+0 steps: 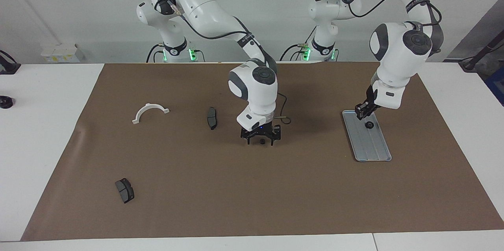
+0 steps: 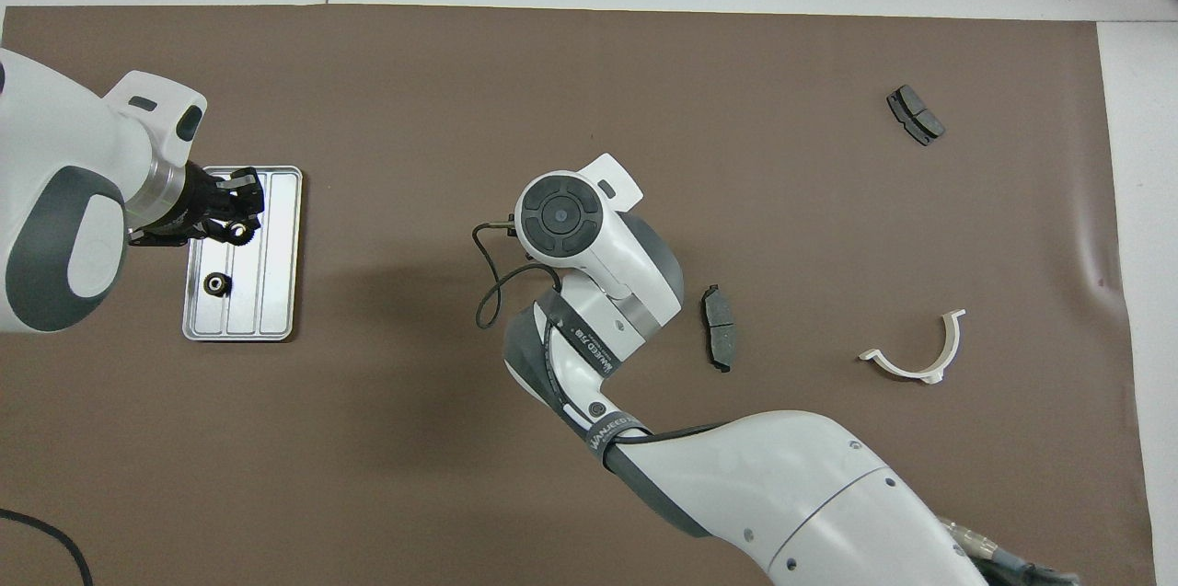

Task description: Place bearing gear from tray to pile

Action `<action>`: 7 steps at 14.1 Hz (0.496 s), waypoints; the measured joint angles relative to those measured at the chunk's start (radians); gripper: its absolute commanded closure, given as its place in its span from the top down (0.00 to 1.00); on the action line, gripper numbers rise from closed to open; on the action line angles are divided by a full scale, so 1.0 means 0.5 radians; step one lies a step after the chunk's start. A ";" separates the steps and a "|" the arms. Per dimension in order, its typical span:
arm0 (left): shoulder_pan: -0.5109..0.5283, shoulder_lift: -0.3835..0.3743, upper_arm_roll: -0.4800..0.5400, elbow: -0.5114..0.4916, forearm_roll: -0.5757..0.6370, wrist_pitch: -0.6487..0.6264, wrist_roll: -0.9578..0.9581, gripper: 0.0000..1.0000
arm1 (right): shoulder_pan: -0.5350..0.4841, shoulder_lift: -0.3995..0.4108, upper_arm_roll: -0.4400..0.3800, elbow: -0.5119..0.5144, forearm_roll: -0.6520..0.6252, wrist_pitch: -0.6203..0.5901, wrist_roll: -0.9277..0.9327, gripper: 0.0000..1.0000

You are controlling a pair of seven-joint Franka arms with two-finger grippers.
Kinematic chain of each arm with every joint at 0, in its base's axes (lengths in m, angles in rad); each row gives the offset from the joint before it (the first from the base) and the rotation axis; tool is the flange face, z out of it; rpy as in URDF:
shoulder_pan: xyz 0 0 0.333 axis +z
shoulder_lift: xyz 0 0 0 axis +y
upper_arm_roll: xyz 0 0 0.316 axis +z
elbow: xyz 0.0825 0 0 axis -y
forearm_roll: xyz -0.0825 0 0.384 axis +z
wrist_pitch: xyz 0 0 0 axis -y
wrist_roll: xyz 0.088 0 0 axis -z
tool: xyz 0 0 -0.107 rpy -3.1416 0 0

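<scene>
Left gripper (image 1: 363, 114) over tray (image 1: 376, 150), grasping a gear (image 2: 241, 231); 2nd gear (image 1: 369, 125) just below it. Right gripper (image 1: 261, 139) spread wide round a mid-table gear (image 1: 262, 141).

The right arm reaches from its base at about 11 o'clock in the facing view down toward the middle of the table, its wrist bent so the right gripper (image 1: 261, 139) points straight down with its fingers spread wide and their tips low at the mat. The left arm arches from its base at about 1 o'clock out toward 3 o'clock, forearm dropping steeply. Its left gripper (image 1: 363, 114) points straight down, and in the overhead view (image 2: 241, 216) its fingers are closed on a small black gear (image 2: 241, 231).
</scene>
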 measured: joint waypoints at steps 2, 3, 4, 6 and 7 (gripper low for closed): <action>0.000 0.000 0.000 -0.001 0.000 0.000 0.000 0.00 | 0.007 -0.003 0.000 -0.006 0.000 0.000 0.000 0.40; 0.000 0.000 0.000 -0.001 0.000 0.000 0.000 0.00 | 0.010 -0.006 0.000 -0.008 0.000 0.000 0.000 0.36; 0.000 0.000 0.000 -0.001 0.000 0.000 0.000 0.00 | 0.012 -0.010 0.000 -0.009 0.000 0.000 0.000 0.33; 0.000 0.000 0.000 -0.001 0.000 0.000 0.000 0.00 | 0.013 -0.015 0.000 -0.010 0.000 0.000 0.000 0.20; -0.001 0.000 0.000 -0.001 0.000 0.001 0.000 0.00 | 0.013 -0.015 0.000 -0.010 0.000 0.000 0.000 0.17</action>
